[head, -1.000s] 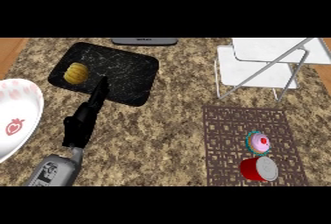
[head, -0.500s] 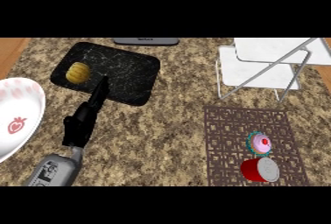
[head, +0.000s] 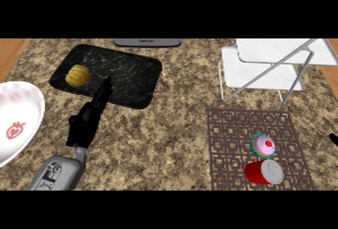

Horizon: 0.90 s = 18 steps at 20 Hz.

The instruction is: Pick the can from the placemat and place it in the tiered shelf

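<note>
**The Can Waited on the Mat**

The red can (head: pixel 264 172) sat on the brown placemat (head: pixel 231 134), near the mat's front edge, on the right side of the counter. It stood upright, with its grey top showing. A pink cupcake (head: pixel 266 146) stood just behind it, very near or maybe touching.

The white tiered shelf (head: pixel 264 67) stood at the back right corner of the counter, well apart from the can. No hand held the can yet.

The left hand (head: pixel 88 118) was open on the left side, with straight fingers pointing at a black tray (head: pixel 128 78). It held nothing. Only a tiny bit of the right hand (head: pixel 335 140) showed at the right edge, so I could not tell if it was open or closed.

The step was to reach for the can. The right hand seemed the best one, since it was nearer. It should come from the front or the right side, so it would not bump the cupcake. The can was upright, so the hand should close around its round body.
</note>
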Each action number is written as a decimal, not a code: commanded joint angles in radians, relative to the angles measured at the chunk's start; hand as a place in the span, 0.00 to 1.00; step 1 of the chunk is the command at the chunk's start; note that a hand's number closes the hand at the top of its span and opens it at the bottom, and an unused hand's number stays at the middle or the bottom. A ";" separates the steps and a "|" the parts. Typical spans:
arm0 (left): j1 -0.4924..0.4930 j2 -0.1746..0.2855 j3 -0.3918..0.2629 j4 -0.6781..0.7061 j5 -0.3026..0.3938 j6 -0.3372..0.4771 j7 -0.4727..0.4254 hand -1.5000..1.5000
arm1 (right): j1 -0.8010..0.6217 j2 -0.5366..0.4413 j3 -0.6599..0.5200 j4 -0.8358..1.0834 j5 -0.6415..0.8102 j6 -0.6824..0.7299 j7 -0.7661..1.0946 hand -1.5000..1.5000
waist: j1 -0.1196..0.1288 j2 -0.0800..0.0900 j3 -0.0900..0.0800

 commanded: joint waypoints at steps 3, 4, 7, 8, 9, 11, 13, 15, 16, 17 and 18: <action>0.020 -0.038 -0.006 0.008 -0.029 0.012 -0.020 0.50 | -0.130 0.063 0.103 -0.028 0.196 0.028 0.260 0.00 | -0.002 0.000 0.000; 0.032 0.018 0.024 -0.036 -0.013 -0.022 -0.002 0.50 | -0.113 0.092 0.114 0.001 0.233 0.000 0.228 0.00 | -0.001 -0.002 0.001; 0.019 -0.008 0.032 0.005 -0.009 -0.034 -0.024 0.50 | -0.154 0.156 0.161 0.053 0.262 0.017 0.232 0.00 | -0.006 -0.001 0.001; 0.036 -0.032 -0.002 -0.026 -0.044 0.002 0.005 0.50 | -0.192 0.144 0.140 0.024 0.257 0.063 0.280 0.00 | -0.003 -0.002 0.001; 0.014 -0.019 0.025 0.003 -0.022 -0.028 -0.011 0.50 | -0.153 0.177 0.199 0.023 0.314 0.044 0.269 0.00 | -0.009 -0.002 0.000; 0.037 -0.033 0.012 -0.056 -0.033 -0.005 0.022 0.50 | -0.190 0.225 0.211 0.104 0.341 0.048 0.246 0.00 | -0.003 -0.002 0.001; 0.099 -0.004 0.034 -0.028 -0.022 -0.038 -0.044 0.50 | -0.134 0.244 0.225 0.092 0.370 0.051 0.230 0.00 | -0.007 -0.003 0.001; 0.007 -0.020 0.049 0.027 -0.022 -0.045 -0.019 0.50 | -0.197 0.294 0.247 0.113 0.411 0.087 0.281 0.00 | -0.009 -0.001 0.000; 0.023 -0.024 0.043 0.017 -0.039 -0.028 -0.004 0.50 | -0.123 0.252 0.173 0.080 0.342 0.096 0.217 0.00 | -0.016 -0.002 0.001; 0.025 -0.062 0.028 0.073 -0.051 -0.026 -0.074 0.50 | -0.150 0.286 0.186 0.120 0.370 0.089 0.208 0.00 | -0.015 0.000 0.001; 0.015 -0.030 0.051 0.046 -0.030 -0.044 -0.008 0.50 | -0.150 0.299 0.208 0.087 0.402 0.115 0.260 0.00 | -0.013 -0.002 0.001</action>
